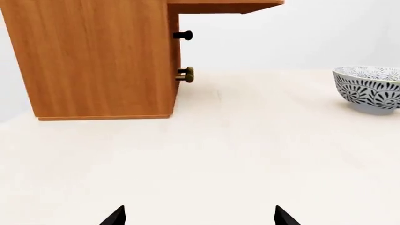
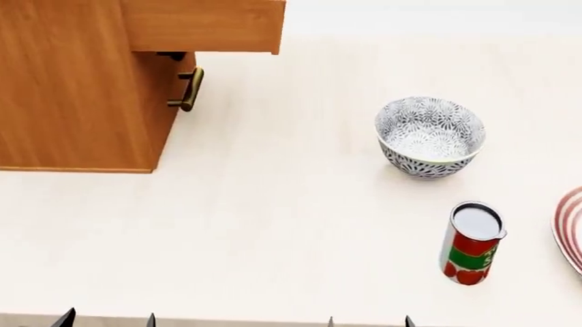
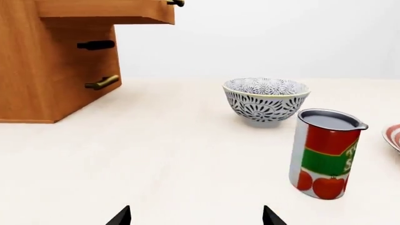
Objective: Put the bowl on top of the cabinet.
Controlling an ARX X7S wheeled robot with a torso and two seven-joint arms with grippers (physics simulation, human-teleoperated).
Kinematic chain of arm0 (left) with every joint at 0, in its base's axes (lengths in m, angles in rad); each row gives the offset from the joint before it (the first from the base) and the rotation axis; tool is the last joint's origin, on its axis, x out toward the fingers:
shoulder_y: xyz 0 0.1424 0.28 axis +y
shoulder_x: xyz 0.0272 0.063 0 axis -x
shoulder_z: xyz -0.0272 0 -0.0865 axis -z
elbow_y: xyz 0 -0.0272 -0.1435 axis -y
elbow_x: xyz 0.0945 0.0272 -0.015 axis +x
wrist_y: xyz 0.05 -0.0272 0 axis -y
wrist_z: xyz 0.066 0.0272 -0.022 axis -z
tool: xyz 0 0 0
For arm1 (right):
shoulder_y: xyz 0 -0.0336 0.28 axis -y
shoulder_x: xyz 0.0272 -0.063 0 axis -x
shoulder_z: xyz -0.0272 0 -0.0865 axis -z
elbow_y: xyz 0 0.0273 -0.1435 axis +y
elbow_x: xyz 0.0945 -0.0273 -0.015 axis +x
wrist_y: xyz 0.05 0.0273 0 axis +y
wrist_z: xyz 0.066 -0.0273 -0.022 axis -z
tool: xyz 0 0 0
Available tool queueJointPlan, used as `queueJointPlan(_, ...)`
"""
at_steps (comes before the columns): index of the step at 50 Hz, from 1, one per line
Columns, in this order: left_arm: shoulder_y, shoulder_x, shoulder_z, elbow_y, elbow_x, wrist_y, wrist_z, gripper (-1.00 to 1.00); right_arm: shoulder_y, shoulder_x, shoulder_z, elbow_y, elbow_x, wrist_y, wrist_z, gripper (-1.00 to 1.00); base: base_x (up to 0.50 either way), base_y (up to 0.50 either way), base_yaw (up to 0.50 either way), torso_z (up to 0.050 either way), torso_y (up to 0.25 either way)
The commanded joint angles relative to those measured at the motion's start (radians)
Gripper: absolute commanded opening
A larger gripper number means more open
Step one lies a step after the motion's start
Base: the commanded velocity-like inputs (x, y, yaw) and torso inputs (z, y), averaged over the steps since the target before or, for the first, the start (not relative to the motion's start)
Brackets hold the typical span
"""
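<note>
Left gripper: only two dark fingertips show at the bottom edge of the left wrist frame, set wide apart, nothing between them. Right gripper: same in the right wrist frame, two dark tips at the bottom edge, spread, holding nothing. Head frame: both pairs of tips barely show along the bottom edge, left gripper lower left, right gripper lower centre-right. Arms and wrists out of view.
</note>
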Motion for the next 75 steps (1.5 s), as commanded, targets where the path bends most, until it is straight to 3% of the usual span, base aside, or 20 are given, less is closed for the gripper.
queueJointPlan(1, -0.001, -0.012, 0.015, 0.002, -0.010, -0.002, -0.012, 1.00, 0.000, 0.011, -0.014, -0.004, 0.007, 0.000, 0.017, 1.00, 0.02, 0.50, 0.00, 0.000, 0.000)
queueJointPlan(32, -0.001, -0.036, 0.049, 0.005, -0.033, 0.000, -0.025, 1.00, 0.001, 0.034, -0.040, -0.005, 0.025, -0.006, 0.047, 1.00, 0.01, 0.43, 0.00, 0.000, 0.000)
queueJointPlan(35, -0.018, -0.045, 0.066, 0.054, -0.060, -0.102, -0.004, 1.00, 0.012, 0.040, -0.040, -0.072, 0.073, 0.096, 0.032, 1.00, 0.00, 0.00, 0.00, 0.000, 0.000)
queueJointPlan(39, 0.006, -0.086, 0.048, 0.416, -0.131, -0.364, -0.046, 1.00, 0.058, 0.100, -0.037, -0.438, 0.093, 0.418, 0.078, 1.00, 0.00, 0.00, 0.00, 0.000, 0.000)
queueJointPlan(41, -0.007, -0.099, 0.044, 0.527, -0.154, -0.462, -0.065, 1.00, 0.069, 0.108, -0.038, -0.477, 0.093, 0.457, 0.087, 1.00, 0.00, 0.00, 0.00, 0.000, 0.000)
queueJointPlan(43, -0.048, -0.111, 0.027, 0.698, -0.210, -0.636, -0.100, 1.00, 0.125, 0.125, -0.013, -0.630, 0.135, 0.618, 0.110, 1.00, 0.00, 0.00, 0.00, 0.000, 0.000)
queueJointPlan(48, -0.101, -0.111, -0.006, 0.870, -0.271, -0.792, -0.151, 1.00, 0.177, 0.137, 0.024, -0.766, 0.181, 0.770, 0.141, 1.00, 0.00, 0.00, 0.00, 0.000, 0.000)
queueJointPlan(75, -0.060, -0.135, 0.004, 0.863, -0.270, -0.733, -0.154, 1.00, 0.126, 0.160, -0.017, -0.729, 0.163, 0.692, 0.132, 1.00, 0.15, 0.00, 0.00, 0.000, 0.000)
